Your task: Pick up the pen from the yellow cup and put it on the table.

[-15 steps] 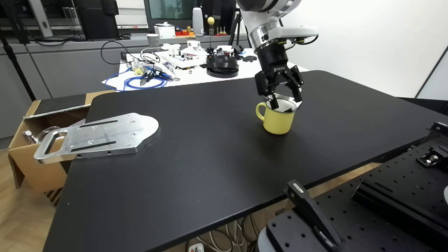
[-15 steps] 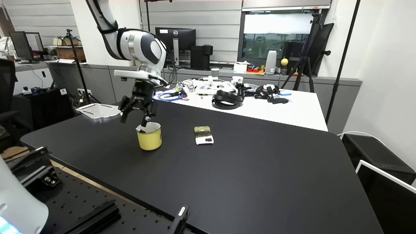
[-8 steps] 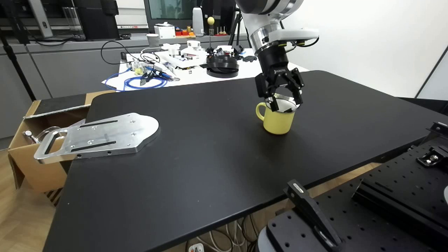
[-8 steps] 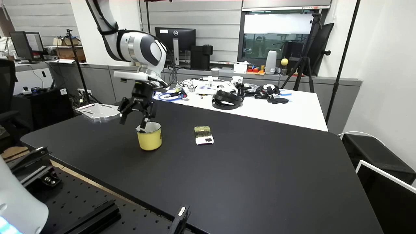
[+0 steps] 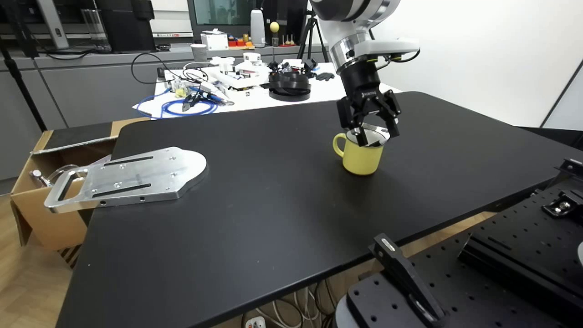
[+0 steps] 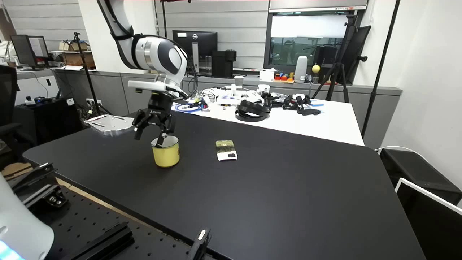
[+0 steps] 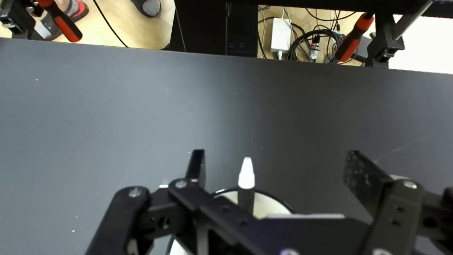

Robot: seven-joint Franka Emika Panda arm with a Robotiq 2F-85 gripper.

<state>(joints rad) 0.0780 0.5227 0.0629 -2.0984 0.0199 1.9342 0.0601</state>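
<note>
The yellow cup (image 5: 362,160) stands upright on the black table (image 5: 255,228), also in an exterior view (image 6: 166,154). In the wrist view its pale inside (image 7: 267,207) shows partly behind the gripper's linkage. The pen (image 7: 246,177) has a white tapered tip and a dark body and sticks up out of the cup. Its lower part is hidden. My gripper (image 7: 276,159) is open, its fingers wide apart, with the pen tip between them in that view, nearer the left finger and touching neither. In both exterior views the gripper (image 5: 379,137) (image 6: 148,140) hangs over the cup's rim.
A silver metal plate (image 5: 132,176) lies at the table's edge above a cardboard box (image 5: 54,218). A phone-like object (image 6: 226,150) lies on the table beside the cup. A cluttered white table (image 6: 299,126) adjoins behind. A black perforated base plate (image 5: 492,255) borders the near edge.
Over the last half second my gripper has shifted slightly to the right and a little lower in both exterior views. It stays open. The cup has not moved.
</note>
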